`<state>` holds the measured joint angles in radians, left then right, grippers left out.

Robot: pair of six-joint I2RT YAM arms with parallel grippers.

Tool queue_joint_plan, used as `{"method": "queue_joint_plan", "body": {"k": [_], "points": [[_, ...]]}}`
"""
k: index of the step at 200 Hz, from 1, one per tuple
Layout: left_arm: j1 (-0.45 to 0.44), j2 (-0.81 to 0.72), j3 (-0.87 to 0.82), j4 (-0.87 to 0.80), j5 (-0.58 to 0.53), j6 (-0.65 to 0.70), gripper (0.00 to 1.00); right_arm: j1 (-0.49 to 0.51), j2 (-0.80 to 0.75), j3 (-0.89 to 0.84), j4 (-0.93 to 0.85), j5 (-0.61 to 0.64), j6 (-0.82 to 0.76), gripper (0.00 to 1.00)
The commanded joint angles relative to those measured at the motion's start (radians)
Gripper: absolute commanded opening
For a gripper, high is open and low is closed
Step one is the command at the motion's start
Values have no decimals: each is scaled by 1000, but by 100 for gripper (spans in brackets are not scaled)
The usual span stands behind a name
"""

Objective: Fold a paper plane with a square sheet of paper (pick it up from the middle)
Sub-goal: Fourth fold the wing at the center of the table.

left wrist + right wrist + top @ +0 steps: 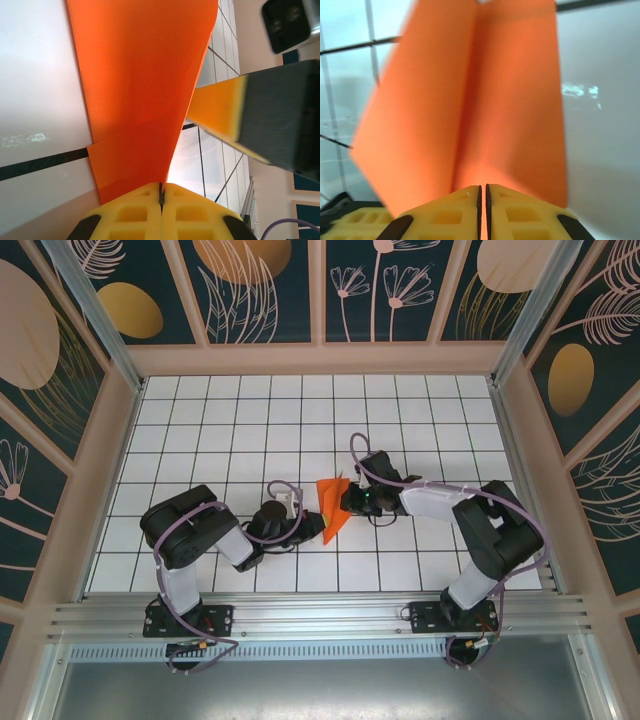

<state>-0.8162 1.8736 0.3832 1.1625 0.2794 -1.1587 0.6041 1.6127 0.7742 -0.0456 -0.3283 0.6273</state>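
Left fingers and right fingers meet at mid bench, one on each side of the orange paper.

Paper: already creased narrow. In the top view it is wide at the far end and runs to a point at the near-left end. It sits between the two arms, a bit right of the bench centre. Can't tell whether it rests on the tiles or hangs just above them.

Left fingers: pressed fully together, yellow pads touching, with the paper's lower edge pinched in the seam. A folded flap overlaps the main panel just above the pinch. One right-arm finger, yellow pad on a dark body, sits just beside the paper's right edge.

Right fingers: also closed to a hairline gap and moving over the paper. The centre crease starts left of the seam and slants up to the right, with a panel spreading to either side. This view is a bit blurred.
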Motion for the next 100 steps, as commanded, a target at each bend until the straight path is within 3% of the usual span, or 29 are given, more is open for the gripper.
{"method": "queue_joint_plan", "body": {"k": [1,33,100], "points": [[2,8,-3,-96,-32,-6,1,7,-81,-9,68,-44,14,13],[2,5,11,-129,-31,-5,1,8,-68,0,124,-122,22,12],[2,-16,19,-174,-31,11,5,10,68,51,150,-163,18,10]]}}
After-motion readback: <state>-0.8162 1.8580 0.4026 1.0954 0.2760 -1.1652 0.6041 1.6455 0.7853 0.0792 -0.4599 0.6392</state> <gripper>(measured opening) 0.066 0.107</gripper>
